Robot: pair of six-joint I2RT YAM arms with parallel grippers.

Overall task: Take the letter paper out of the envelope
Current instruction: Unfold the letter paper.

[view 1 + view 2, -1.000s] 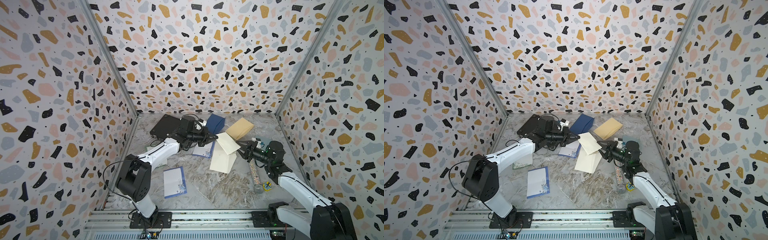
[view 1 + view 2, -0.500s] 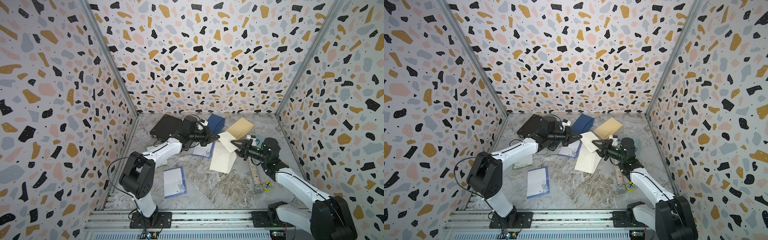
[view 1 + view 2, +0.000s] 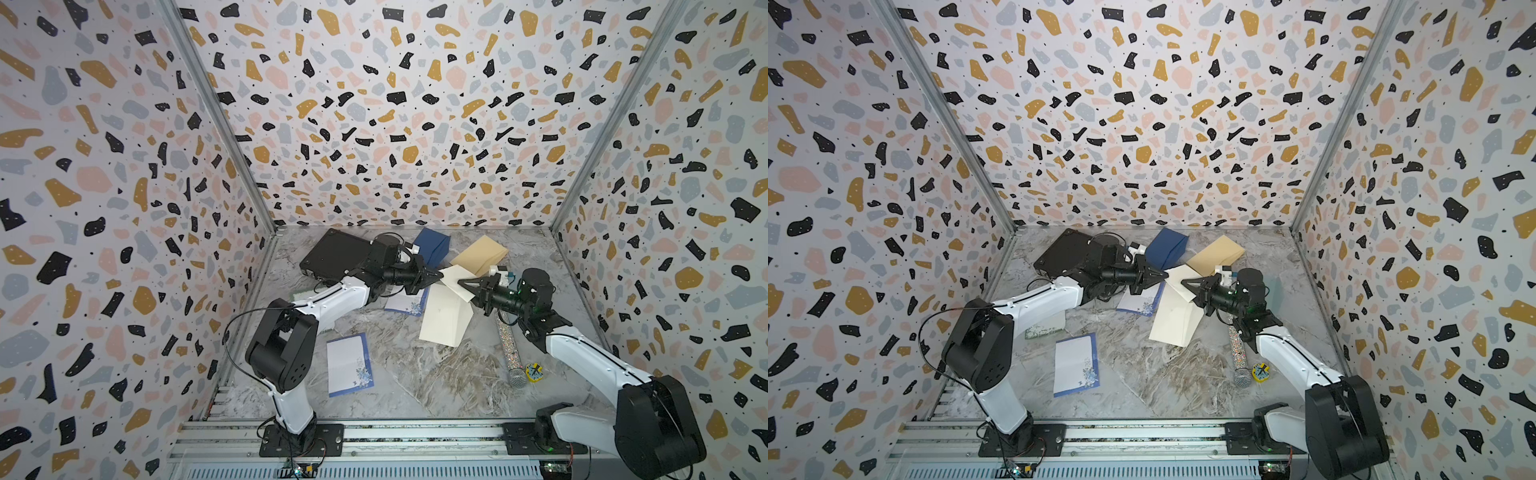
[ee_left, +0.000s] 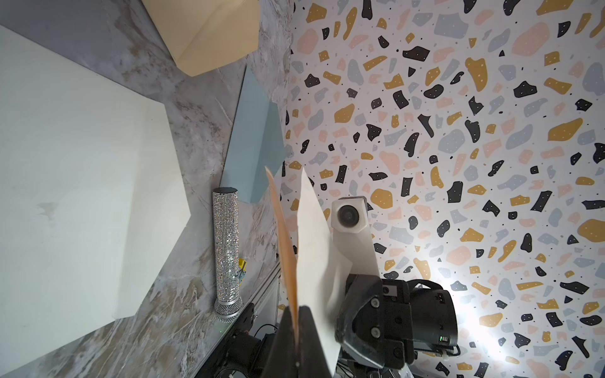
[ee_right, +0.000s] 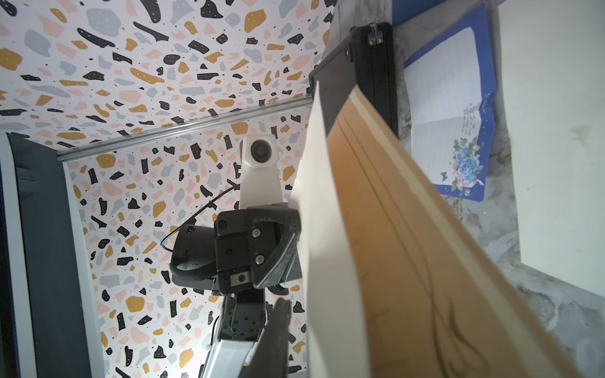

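Now the left gripper [image 3: 436, 274] and right gripper [image 3: 460, 283] clamp opposite corners of the envelope [image 3: 453, 274], raised above the big cream sheet [image 3: 444, 322]. The letter paper is presumably inside, so pull straight, slowly, without tearing.

I can read nothing anywhere in this cell. The only writing I can find is a few lines of small dark script on the farther blue-bordered sheet [image 5: 448, 111], beside its printed flowers, and it is too fine to make out. The small yellow disc [image 3: 533, 372] at the near right carries black marks that I cannot read either.
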